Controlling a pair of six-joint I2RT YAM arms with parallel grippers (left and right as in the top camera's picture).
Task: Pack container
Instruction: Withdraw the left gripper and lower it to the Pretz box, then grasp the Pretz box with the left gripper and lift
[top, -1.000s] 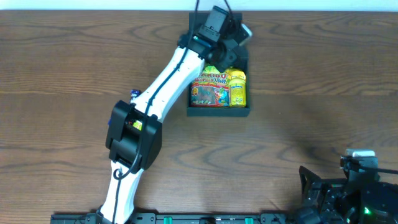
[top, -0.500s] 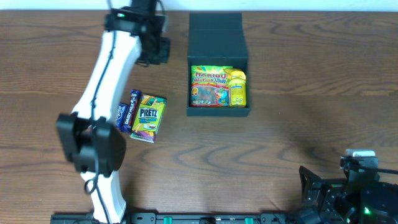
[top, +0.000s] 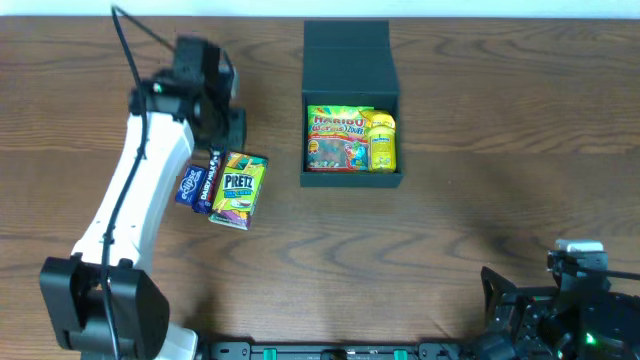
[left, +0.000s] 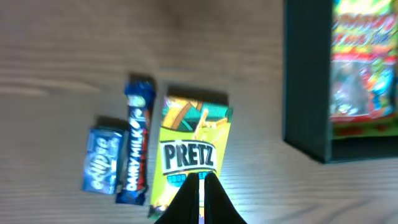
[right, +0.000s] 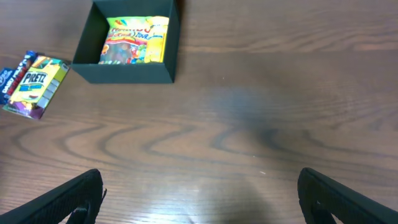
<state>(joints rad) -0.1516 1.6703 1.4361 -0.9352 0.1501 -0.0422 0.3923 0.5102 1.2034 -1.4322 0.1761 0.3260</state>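
Note:
The black container (top: 350, 180) stands open at the back middle of the table, its flap lid (top: 345, 50) folded away behind it. Inside lie a Haribo bag (top: 336, 140) and a yellow packet (top: 381, 140). Left of it on the wood are a Pretz box (top: 238, 188), a Dairy Milk bar (top: 211, 178) and a blue Eclipse packet (top: 189, 187). My left gripper (top: 228, 130) hangs above these snacks, shut and holding nothing; in the left wrist view its tips (left: 200, 180) overlap the Pretz box (left: 193, 137). My right gripper (right: 205, 199) stands wide open at the front right, over bare wood.
In the left wrist view the container's wall (left: 305, 93) rises just right of the Pretz box. In the right wrist view the container (right: 124, 70) sits far off at the upper left. The right arm (top: 560, 300) rests at the table's front right corner.
My left arm has swung away from over the container to the left, then come forward towards the loose snacks. The snacks, the container and the right arm have not moved.

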